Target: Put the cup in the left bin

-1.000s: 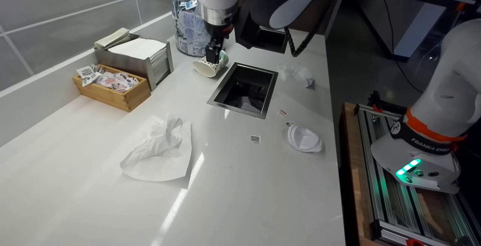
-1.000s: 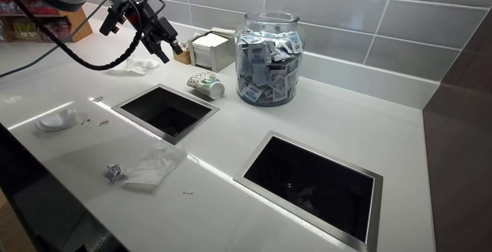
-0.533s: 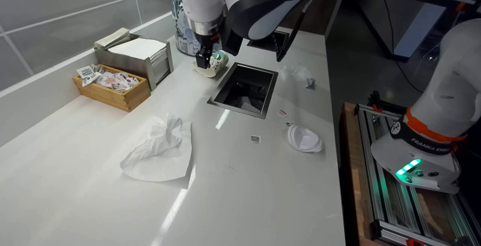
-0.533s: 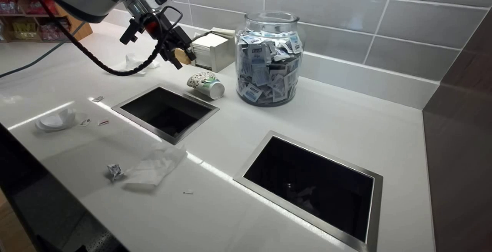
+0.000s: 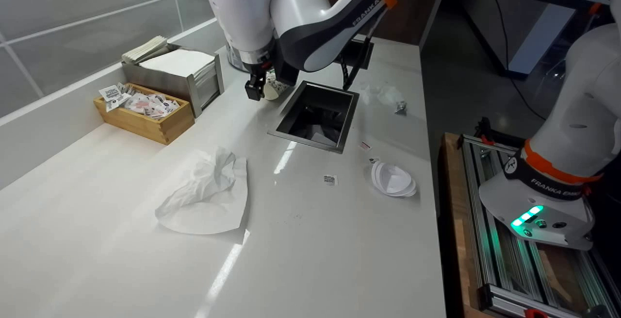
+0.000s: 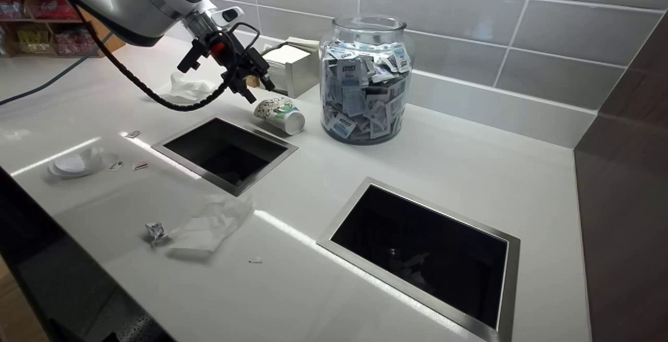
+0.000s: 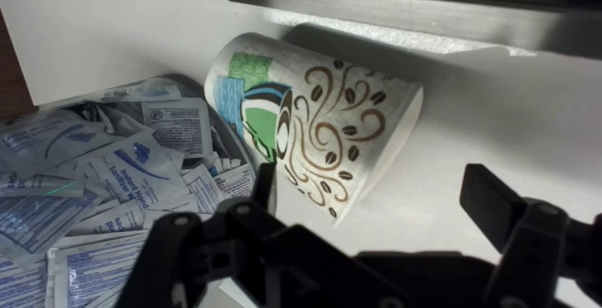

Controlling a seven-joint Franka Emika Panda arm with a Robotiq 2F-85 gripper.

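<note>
A white paper cup with a green-and-brown print lies on its side on the counter, as seen in both exterior views [image 5: 274, 90] [image 6: 280, 115] and the wrist view [image 7: 324, 124]. It lies beside the bin opening with a steel rim [image 6: 194, 171], the left one in that exterior view; this rim also shows in another exterior view [image 5: 304, 140] and the wrist view [image 7: 376, 9]. My gripper [image 6: 260, 92] is open and empty, above the counter near the cup's mouth end. In the wrist view its fingers [image 7: 371, 181] are wide apart, and the cup lies beyond them.
A glass jar of sanitizer packets [image 6: 365, 81] stands close to the cup. A second bin opening [image 6: 402, 284] is further right. A napkin holder [image 5: 206, 82] and wooden packet box [image 5: 145, 121] stand by the wall. A crumpled napkin [image 5: 208, 196] and paper filters [image 5: 393, 179] lie about.
The arm and open gripper have lowered and moved toward the napkin holder and the cup's mouth end. The cup has not moved.
</note>
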